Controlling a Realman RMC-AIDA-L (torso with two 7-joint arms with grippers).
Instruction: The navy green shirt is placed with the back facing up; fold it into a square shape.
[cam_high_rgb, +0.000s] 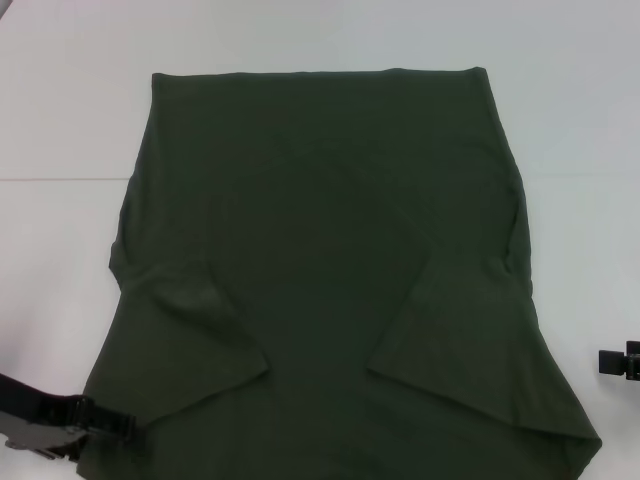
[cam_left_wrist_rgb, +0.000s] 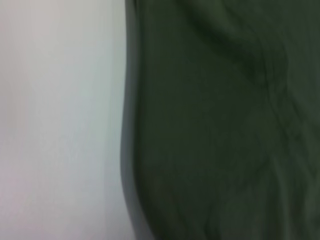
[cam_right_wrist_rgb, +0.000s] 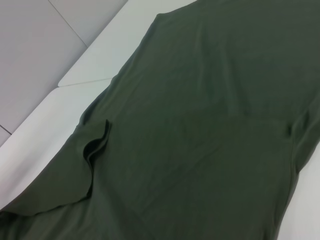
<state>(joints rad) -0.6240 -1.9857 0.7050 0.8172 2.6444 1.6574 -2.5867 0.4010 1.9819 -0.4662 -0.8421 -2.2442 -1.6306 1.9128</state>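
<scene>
The dark green shirt (cam_high_rgb: 330, 260) lies flat on the white table (cam_high_rgb: 60, 110), plain side up, hem at the far end. Both sleeves are folded inward onto the body, their cuffs slanting at the near left (cam_high_rgb: 215, 330) and near right (cam_high_rgb: 450, 340). My left gripper (cam_high_rgb: 105, 424) is low at the near left, right at the shirt's side edge. The left wrist view shows that shirt edge (cam_left_wrist_rgb: 132, 150) close up against the table. My right gripper (cam_high_rgb: 618, 362) hangs at the near right, apart from the cloth. In the right wrist view the shirt (cam_right_wrist_rgb: 200, 130) shows a small raised fold (cam_right_wrist_rgb: 95, 145).
Bare white table (cam_high_rgb: 580, 130) surrounds the shirt on the left, right and far sides. A seam line (cam_high_rgb: 60, 179) crosses the tabletop. Grey floor (cam_right_wrist_rgb: 35, 45) shows beyond the table's edge in the right wrist view.
</scene>
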